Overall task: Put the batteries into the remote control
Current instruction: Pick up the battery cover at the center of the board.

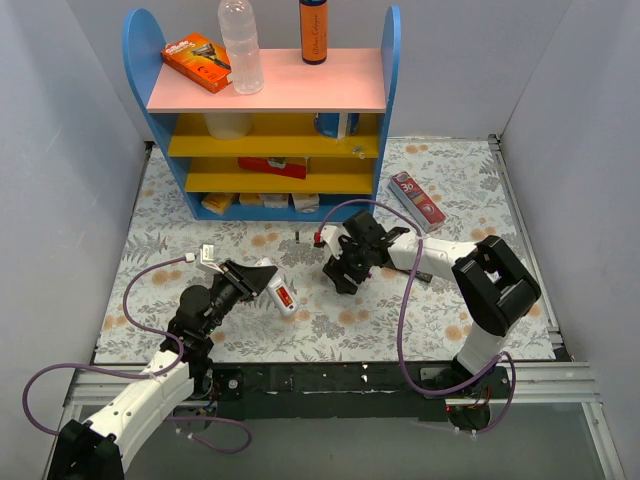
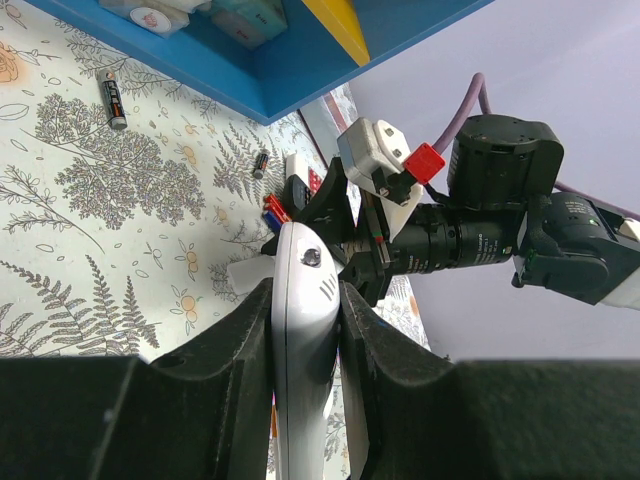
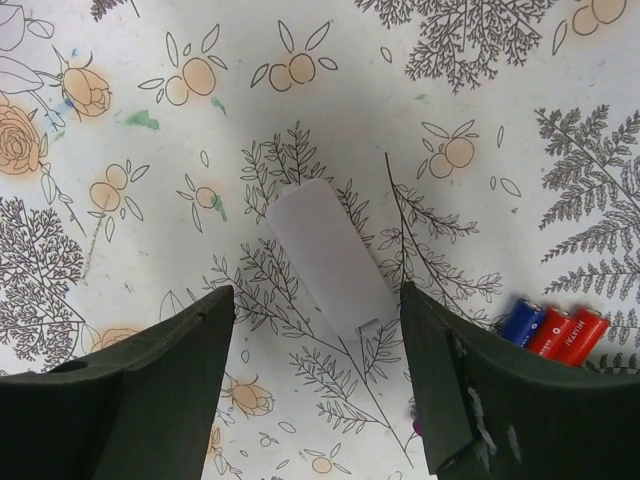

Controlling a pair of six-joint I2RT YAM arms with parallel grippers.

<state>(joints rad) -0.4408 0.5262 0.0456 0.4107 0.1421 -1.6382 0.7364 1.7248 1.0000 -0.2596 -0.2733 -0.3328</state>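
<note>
My left gripper (image 1: 262, 281) is shut on the white remote control (image 1: 279, 289), holding it by its long sides; the wrist view shows the remote (image 2: 303, 300) squeezed between both fingers. My right gripper (image 1: 345, 272) hangs open and empty just above the mat. Between its fingers in the right wrist view (image 3: 315, 300) lies a flat white battery cover (image 3: 325, 255). A blue and two red batteries (image 3: 552, 330) lie side by side right of it, and they also show in the left wrist view (image 2: 275, 211). Two more dark batteries (image 2: 113, 98) lie loose near the shelf.
A blue, yellow and pink shelf unit (image 1: 265, 85) stands at the back with a bottle, a can and boxes on it. A long red-and-white box (image 1: 417, 200) lies on the floral mat (image 1: 480, 300) at the back right. Purple cables loop around both arms.
</note>
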